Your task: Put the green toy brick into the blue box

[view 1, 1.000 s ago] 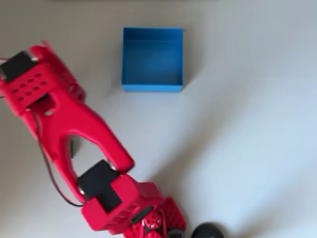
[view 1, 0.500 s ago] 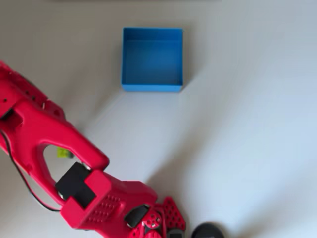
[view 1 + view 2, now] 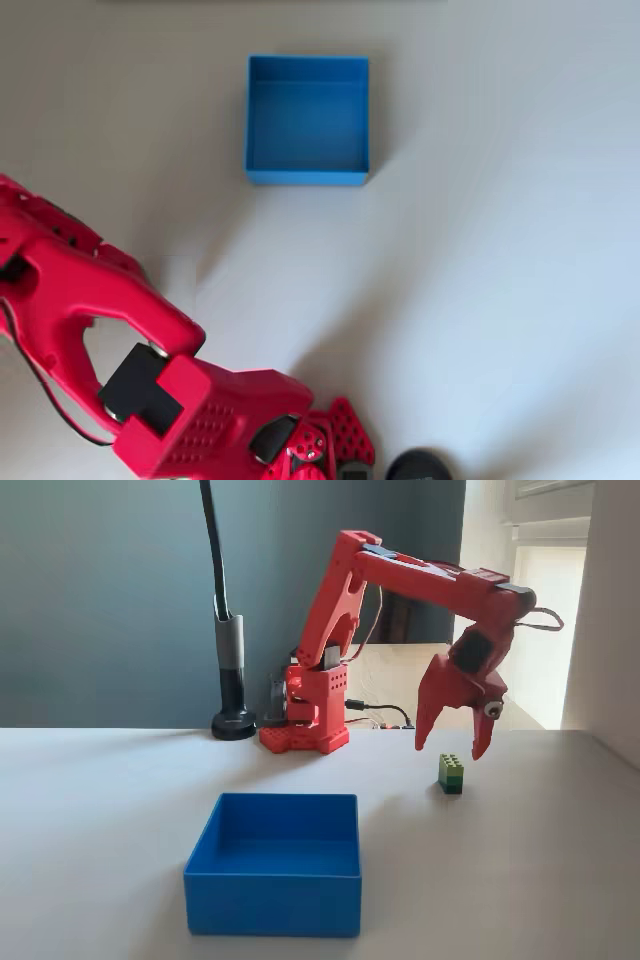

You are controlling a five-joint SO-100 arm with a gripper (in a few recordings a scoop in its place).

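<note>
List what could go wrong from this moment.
The open gripper hangs above the brick; coming down off-centre, a fingertip could knock the small brick aside instead of straddling it. From overhead the arm hides the brick, so alignment is hard to check there. The box sits well away, so a weak grip could drop it en route.

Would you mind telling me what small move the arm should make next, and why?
Probably a short straight descent. In the fixed view the gripper hangs open just above the green brick, fingers spread to either side and not touching it. The brick stands on the table, to the right of the blue box, which has nothing in it. Lowering until the fingers straddle the brick would set up the grasp.
</note>
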